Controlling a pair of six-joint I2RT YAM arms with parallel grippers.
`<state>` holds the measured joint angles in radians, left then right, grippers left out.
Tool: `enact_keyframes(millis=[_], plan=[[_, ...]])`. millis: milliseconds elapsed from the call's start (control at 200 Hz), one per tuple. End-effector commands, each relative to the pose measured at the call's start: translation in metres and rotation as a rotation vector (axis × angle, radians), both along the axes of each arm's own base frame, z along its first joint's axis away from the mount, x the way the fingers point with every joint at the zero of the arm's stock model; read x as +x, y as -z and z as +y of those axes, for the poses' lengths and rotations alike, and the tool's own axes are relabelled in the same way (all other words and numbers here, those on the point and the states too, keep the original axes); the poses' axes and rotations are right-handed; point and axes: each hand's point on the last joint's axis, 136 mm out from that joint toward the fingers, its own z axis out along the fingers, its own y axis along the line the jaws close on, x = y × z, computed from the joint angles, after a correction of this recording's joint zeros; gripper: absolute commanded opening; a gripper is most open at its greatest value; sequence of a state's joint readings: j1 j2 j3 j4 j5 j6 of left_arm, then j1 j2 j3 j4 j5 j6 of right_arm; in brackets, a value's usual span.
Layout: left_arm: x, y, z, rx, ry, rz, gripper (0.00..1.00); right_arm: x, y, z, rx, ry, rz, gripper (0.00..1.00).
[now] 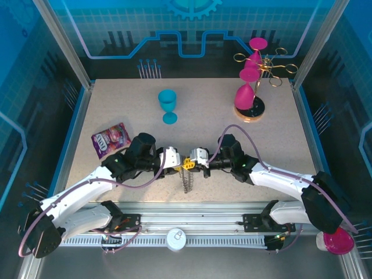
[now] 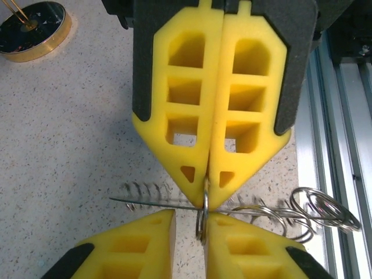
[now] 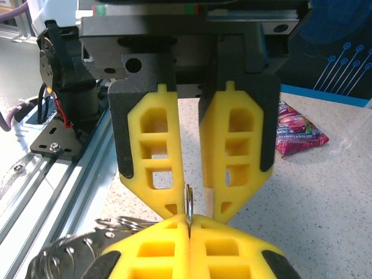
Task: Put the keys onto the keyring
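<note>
While the two arms meet tip to tip at the near middle of the worktop (image 1: 116,104), the right claw (image 2: 206,185) is clamped flat on a thin metal ring (image 2: 203,218). Left claw (image 3: 195,200) faces it, fingers slightly parted, the same ring edge-on between them; grip there can't be confirmed. Keyring (image 1: 186,182) coil dangles below the claws, loose loops (image 2: 325,209) trailing beside them. Keys not distinguishable. Candy bag (image 1: 110,139) lies left of the claws, blue goblet (image 1: 168,106) behind them.

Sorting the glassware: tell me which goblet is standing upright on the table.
The blue goblet, alone and upright on the table; the pink goblets hang upside down on the gold rack.
</note>
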<state>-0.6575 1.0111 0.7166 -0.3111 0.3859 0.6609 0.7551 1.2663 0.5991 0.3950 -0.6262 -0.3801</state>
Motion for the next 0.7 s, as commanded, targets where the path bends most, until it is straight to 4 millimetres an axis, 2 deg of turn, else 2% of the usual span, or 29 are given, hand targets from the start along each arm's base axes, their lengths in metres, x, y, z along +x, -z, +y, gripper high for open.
enact_keyframes(millis=[0,125,230,315,355,395,530,695], plan=[[-0.005,-0.013,-0.008,-0.071,0.041,-0.017,0.16,-0.007,-0.016,0.005,0.074,-0.057,-0.009,0.0],[-0.006,-0.019,-0.01,-0.097,0.052,-0.04,0.11,-0.008,-0.011,0.005,0.062,-0.066,0.007,0.0],[-0.009,-0.028,-0.01,-0.127,0.076,-0.093,0.0,-0.005,-0.002,0.004,0.026,-0.051,0.004,0.0],[-0.008,-0.034,-0.008,-0.148,0.07,-0.152,0.0,0.001,0.004,0.0,-0.019,-0.011,-0.029,0.0],[-0.007,-0.035,-0.006,-0.15,0.059,-0.171,0.0,0.005,0.005,-0.003,-0.039,0.011,-0.044,0.08],[-0.006,-0.036,-0.005,-0.145,0.05,-0.181,0.0,0.007,0.005,-0.006,-0.052,0.027,-0.059,0.11],[-0.004,-0.027,-0.001,-0.099,0.035,-0.153,0.0,0.009,0.007,-0.014,-0.108,0.044,-0.084,0.14],[-0.003,-0.019,-0.003,-0.083,0.034,-0.117,0.0,0.007,-0.001,-0.011,-0.095,0.039,-0.095,0.17]])
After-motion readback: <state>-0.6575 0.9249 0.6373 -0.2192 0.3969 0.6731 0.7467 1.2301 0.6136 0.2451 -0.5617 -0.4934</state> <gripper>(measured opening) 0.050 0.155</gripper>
